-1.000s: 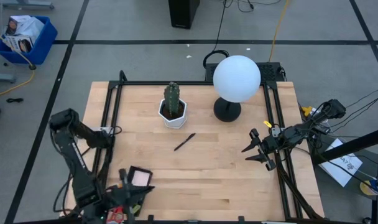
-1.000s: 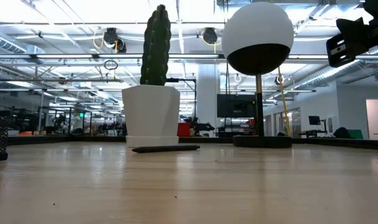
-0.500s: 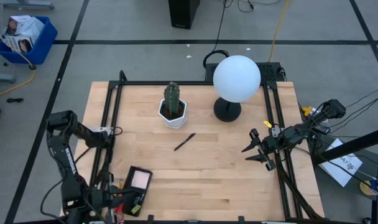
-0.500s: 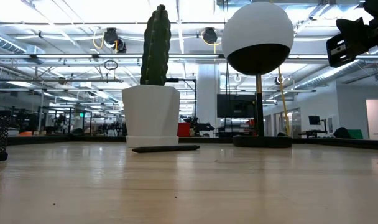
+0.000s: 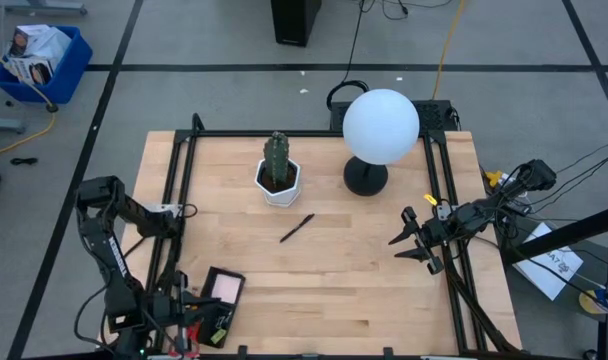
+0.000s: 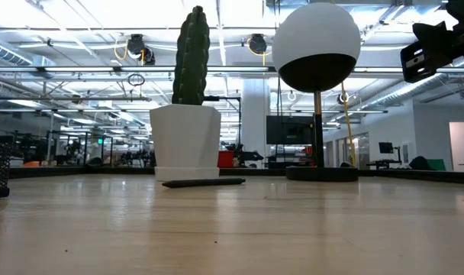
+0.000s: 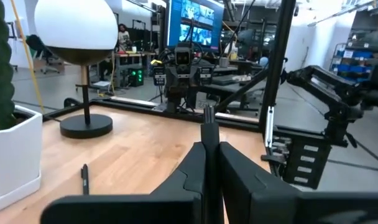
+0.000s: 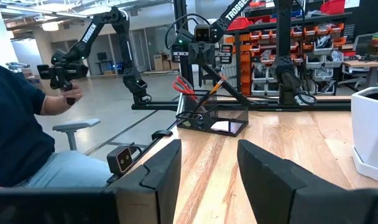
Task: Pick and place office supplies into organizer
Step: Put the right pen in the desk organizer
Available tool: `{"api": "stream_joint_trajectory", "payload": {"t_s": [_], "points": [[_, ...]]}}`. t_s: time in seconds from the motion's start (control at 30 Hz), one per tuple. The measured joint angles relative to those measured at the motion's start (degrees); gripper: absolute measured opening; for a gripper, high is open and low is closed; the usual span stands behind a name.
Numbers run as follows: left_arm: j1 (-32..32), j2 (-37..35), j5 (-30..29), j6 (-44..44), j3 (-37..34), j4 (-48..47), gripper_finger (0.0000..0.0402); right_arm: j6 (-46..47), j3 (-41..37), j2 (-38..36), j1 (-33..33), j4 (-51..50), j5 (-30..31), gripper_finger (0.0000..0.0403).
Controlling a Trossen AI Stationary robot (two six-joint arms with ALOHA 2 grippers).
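Your left gripper (image 7: pixel 212 155) hangs over the near left corner of the pale, grained wood table (image 5: pixel 324 270), its two dark, smooth fingers (image 7: pixel 235 177) closed on a thin black pen. The organizer (image 5: pixel 216 297), a black wire-mesh tray, sits just beside those fingers; a pink sticky-note pad (image 5: pixel 225 288) lies flat in one compartment, and red-handled scissors (image 8: pixel 184 86) and an orange pencil (image 8: pixel 215 86) stand upright in its cup end. A thin dark pen (image 5: pixel 297 228) lies alone on the wood, well apart from both sets of fingers, near the white faceted pot (image 5: pixel 279 184) holding a ribbed green cactus (image 5: pixel 276 152). A lamp with a matte white globe (image 5: pixel 381 125) stands on a round black base behind. Your right gripper (image 5: pixel 409 240) waits at the table's right edge, its blunt angular fingers (image 8: pixel 265 171) spread apart and empty. On the arm beyond the organizer you can read "TROSSEN" in white letters.
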Motion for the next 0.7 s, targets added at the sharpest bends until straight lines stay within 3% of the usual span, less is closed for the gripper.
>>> {"api": "stream_joint_trajectory", "payload": {"t_s": [0.2,0.37,0.7], "points": [[0.8,-0.1,0.3,2.9,-0.1,-0.3,0.0025,0.0,0.0,0.0,0.0,0.0,0.0,0.0153],[2.4,-0.8,5.2,7.0,-0.3,-0.8,0.0025,0.0,0.0,0.0,0.0,0.0,0.0,0.0153],[4.1,-8.0,9.6,16.7,-0.3,-4.5,0.0025,0.0,0.0,0.0,0.0,0.0,0.0,0.0153]]}}
